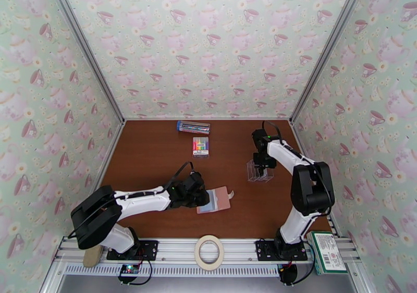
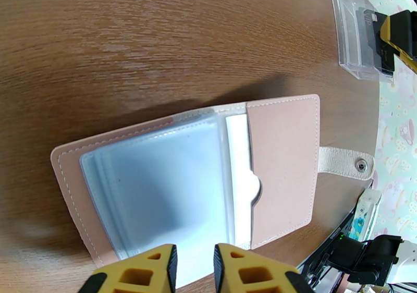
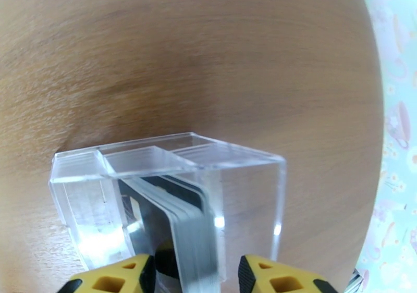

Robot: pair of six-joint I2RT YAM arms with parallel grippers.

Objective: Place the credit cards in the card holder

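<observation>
The card holder point(image 1: 215, 200) lies open on the table point(image 1: 151, 153), at 6 o'clock from its middle. The left gripper point(image 2: 194, 257) sits at its clear sleeves; whether it pinches them I cannot tell. At 3 o'clock, the right gripper point(image 3: 195, 268) is spread, straddling the credit cards point(image 3: 187, 221) upright in a clear stand point(image 3: 156, 158).

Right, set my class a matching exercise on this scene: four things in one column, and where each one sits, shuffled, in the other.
Things
1. card holder
2. cards
3. markers
4. tape roll

Places
a. on the near rail
b. upright in a clear box
c. lying open at the left end effector
d. just nearer than the pen box

Pairs: 1-c, 2-b, 3-d, 4-a
</observation>
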